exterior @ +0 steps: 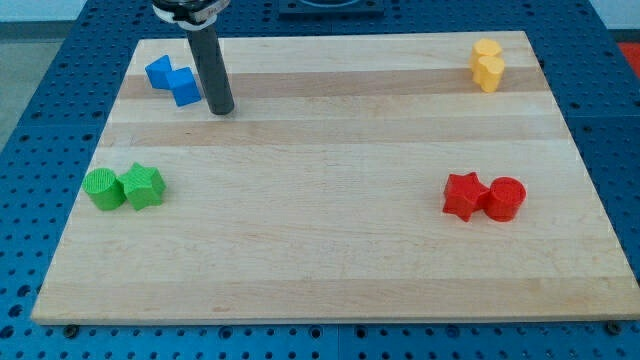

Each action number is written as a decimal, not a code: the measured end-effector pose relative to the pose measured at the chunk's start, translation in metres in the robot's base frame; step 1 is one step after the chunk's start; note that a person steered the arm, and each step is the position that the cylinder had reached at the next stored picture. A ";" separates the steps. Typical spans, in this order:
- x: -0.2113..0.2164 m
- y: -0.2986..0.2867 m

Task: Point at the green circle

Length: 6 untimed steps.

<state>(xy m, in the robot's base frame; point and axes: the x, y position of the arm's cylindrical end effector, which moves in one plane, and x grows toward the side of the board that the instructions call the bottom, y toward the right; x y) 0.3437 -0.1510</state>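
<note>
The green circle [103, 189] lies near the board's left edge, touching a green star-like block [144, 186] on its right. My tip [221, 109] is at the upper left of the board, just right of the blue blocks [173, 80]. It is well above and to the right of the green circle, apart from it.
Two yellow blocks [487, 64] sit together at the top right. A red star [463, 196] and a red circle [505, 198] touch at the right. The wooden board [340, 270] lies on a blue perforated table.
</note>
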 end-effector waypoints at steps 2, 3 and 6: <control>0.051 -0.089; 0.052 -0.104; 0.052 -0.145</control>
